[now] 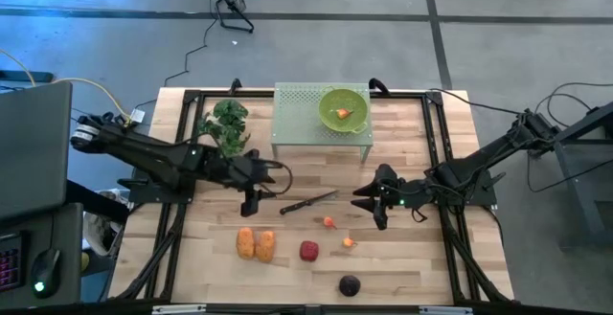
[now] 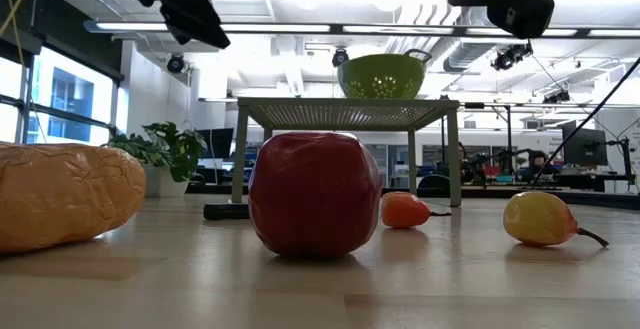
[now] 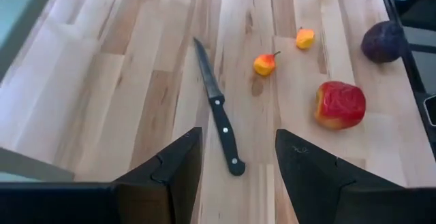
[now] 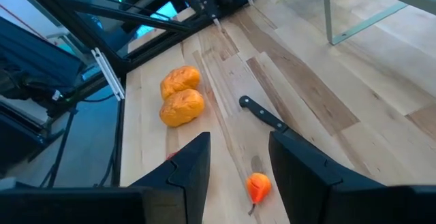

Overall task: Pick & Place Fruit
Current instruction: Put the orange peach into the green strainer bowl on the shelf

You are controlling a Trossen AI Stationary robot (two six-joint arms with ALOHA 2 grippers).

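High view, layout: we see the fruit lying loose on the front half of the worktop [image 1: 402,258], and from left to right it runs two orange oblong pieces [image 1: 256,244] touching each other, a red apple-like piece [image 1: 308,250], a small orange-red piece [image 1: 329,222], a second small piece [image 1: 348,243], and a dark purple round piece [image 1: 350,285] nearest the front edge.
Already placed: one small orange fruit [image 1: 342,114] sits in the green colander [image 1: 343,110] on the raised mesh stand [image 1: 297,114].
Risk, knife: the slim knife [image 1: 308,202] lies between the two claws, near the small fruit; we judge a descending finger could strike it and skid it into the pieces.
Risk, rolling: we judge the round and tiny pieces could roll or squirt out of a pinch that is off-centre.
Risk, pair: the two orange pieces touch, so a grasp on one may drag the other.
Left claw [image 1: 251,200]: hovering above the worktop beside the knife's handle end, fingers [image 3: 174,173] partly open, nothing between them.
Right claw [image 1: 375,203]: hovering above the small orange-red piece, fingers [image 4: 191,166] partly open, empty, touching nothing.
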